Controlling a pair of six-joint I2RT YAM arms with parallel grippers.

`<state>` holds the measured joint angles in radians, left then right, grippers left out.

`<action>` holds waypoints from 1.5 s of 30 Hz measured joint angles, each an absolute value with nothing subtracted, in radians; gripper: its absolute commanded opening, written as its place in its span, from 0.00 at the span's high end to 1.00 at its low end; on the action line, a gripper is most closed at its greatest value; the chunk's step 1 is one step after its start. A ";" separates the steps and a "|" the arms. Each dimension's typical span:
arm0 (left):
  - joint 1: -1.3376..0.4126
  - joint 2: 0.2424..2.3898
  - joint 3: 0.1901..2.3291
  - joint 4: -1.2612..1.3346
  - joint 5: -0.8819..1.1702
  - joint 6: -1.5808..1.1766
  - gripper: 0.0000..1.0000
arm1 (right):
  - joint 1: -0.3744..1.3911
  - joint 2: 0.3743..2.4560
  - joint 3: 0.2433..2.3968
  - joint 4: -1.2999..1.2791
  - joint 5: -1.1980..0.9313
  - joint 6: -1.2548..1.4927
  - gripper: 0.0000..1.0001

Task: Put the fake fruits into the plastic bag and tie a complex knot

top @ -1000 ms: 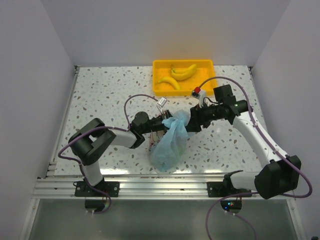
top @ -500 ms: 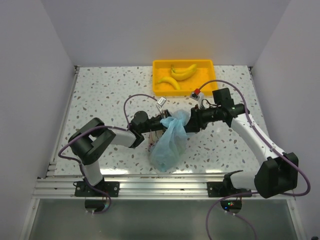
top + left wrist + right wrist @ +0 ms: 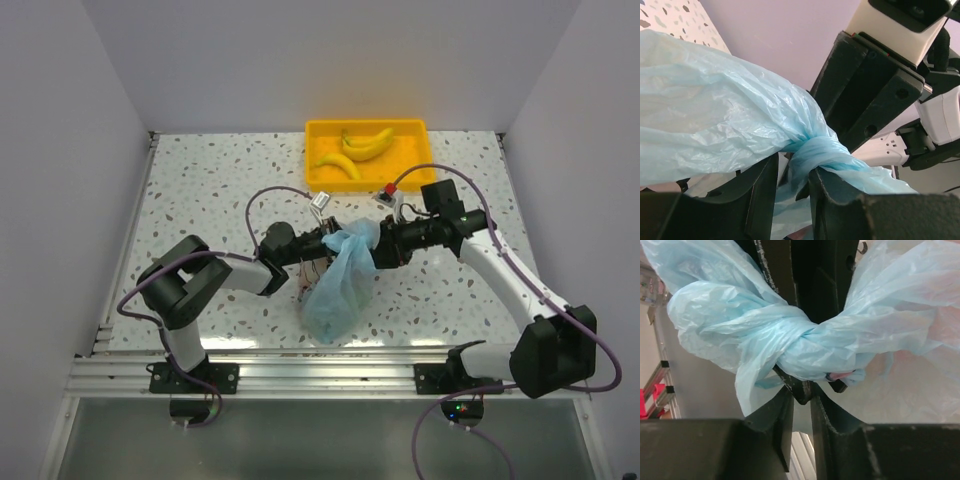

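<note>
Left of the knot, the left tool stands part open at a rope of film from the plastic bag. The bag's soft, light, slippery body sags below the knot to the tabletop and is probably best gripped at the bunched neck. Right of the knot, the right tool shows fingers nearly together under the lump, though whether they trap film cannot be told; clouded film hides the bag's contents, and three fake fruits, bananas, lie in a yellow tray beyond the knot.
</note>
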<state>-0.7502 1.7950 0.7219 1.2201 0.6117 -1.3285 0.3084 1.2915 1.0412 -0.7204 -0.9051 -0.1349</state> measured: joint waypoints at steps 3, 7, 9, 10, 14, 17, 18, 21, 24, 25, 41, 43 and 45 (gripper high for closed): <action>-0.748 1.795 0.722 1.217 0.602 -1.328 0.64 | 0.308 1.285 1.030 -0.706 -0.906 -0.120 1.00; -0.744 1.795 0.722 1.220 0.591 -1.327 0.62 | 0.306 1.280 1.027 -0.704 -0.880 -0.110 1.00; -0.739 1.793 0.719 1.221 0.597 -1.325 0.61 | 0.306 1.277 1.027 -0.704 -0.861 -0.115 1.00; -0.739 1.787 0.714 1.223 0.604 -1.324 0.61 | 0.305 1.275 1.027 -0.703 -0.844 -0.118 1.00; -0.731 1.746 0.672 1.232 0.643 -1.312 0.60 | 0.293 1.244 1.027 -0.704 -0.780 -0.141 1.00; -0.720 1.726 0.649 1.233 0.662 -1.294 0.60 | 0.289 1.203 1.028 -0.709 -0.750 -0.159 1.00; -0.718 1.720 0.643 1.233 0.666 -1.289 0.60 | 0.288 1.190 1.028 -0.710 -0.748 -0.163 1.00; -0.714 1.710 0.638 1.232 0.673 -1.285 0.60 | 0.288 1.169 1.031 -0.712 -0.753 -0.174 0.83; -0.714 1.708 0.639 1.233 0.677 -1.285 0.60 | 0.292 1.180 1.044 -0.724 -0.771 -0.182 0.64; -0.714 1.708 0.639 1.233 0.677 -1.285 0.60 | 0.295 1.187 1.047 -0.725 -0.776 -0.183 0.60; -0.719 1.715 0.662 1.256 0.674 -1.303 0.50 | 0.362 1.209 1.003 -0.564 -0.773 -0.085 0.56; -0.721 1.723 0.666 1.257 0.672 -1.306 0.50 | 0.368 1.220 0.996 -0.544 -0.781 -0.072 0.66; -0.731 1.732 0.669 1.258 0.673 -1.308 0.50 | 0.375 1.227 0.993 -0.531 -0.785 -0.065 0.84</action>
<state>-0.7315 1.7317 0.6685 1.2579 0.6727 -1.3083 0.3752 1.2274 0.9928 -0.5312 -0.7845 -0.0647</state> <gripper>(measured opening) 0.500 0.329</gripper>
